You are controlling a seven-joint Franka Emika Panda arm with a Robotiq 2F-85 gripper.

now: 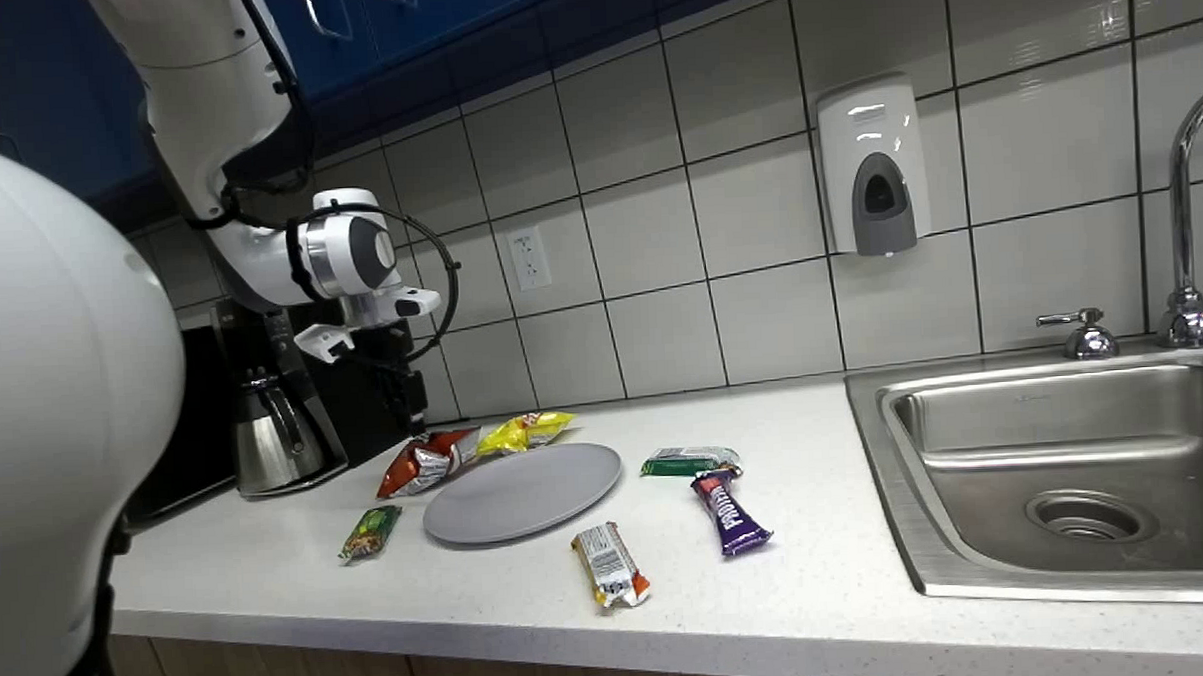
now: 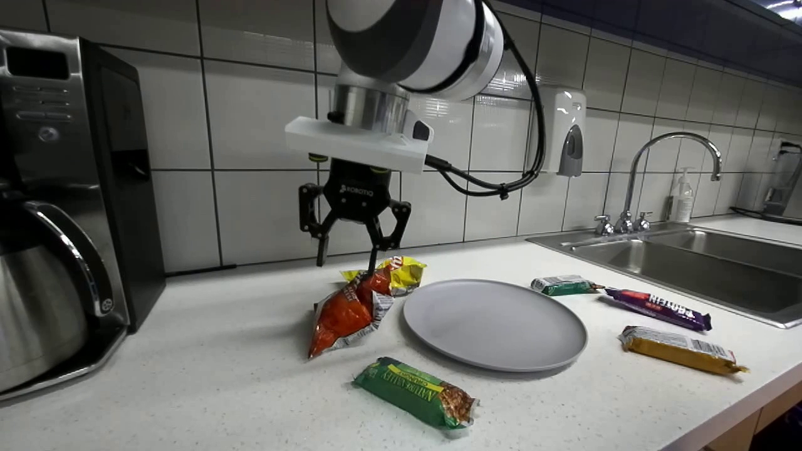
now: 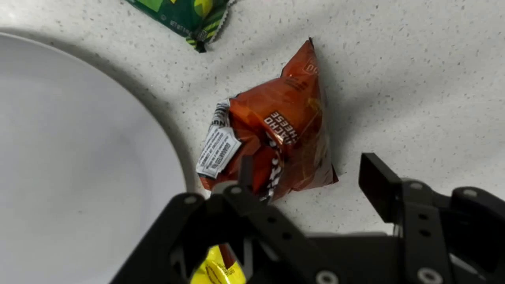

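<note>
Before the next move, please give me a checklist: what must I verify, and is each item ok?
1. Jaws open: ok, they stand apart.
2. Space under the jaws clear: not ok, the red bag lies below one side.
3. Jaws off the red bag: cannot tell whether they touch it.
4. Red bag and yellow bag off the plate: ok, both lie beside it.
5. Nature Valley bar off the plate: ok, a gap shows.

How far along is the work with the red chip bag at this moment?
Done: the gripper is at the red chip bag, which lies on the counter beside the grey plate.
In hand: nothing looks gripped; the jaws stand open, and contact with the bag is unclear.
Left: perhaps a grip or a retreat; with the bag ungripped, this moment alone doesn't settle which.
</note>
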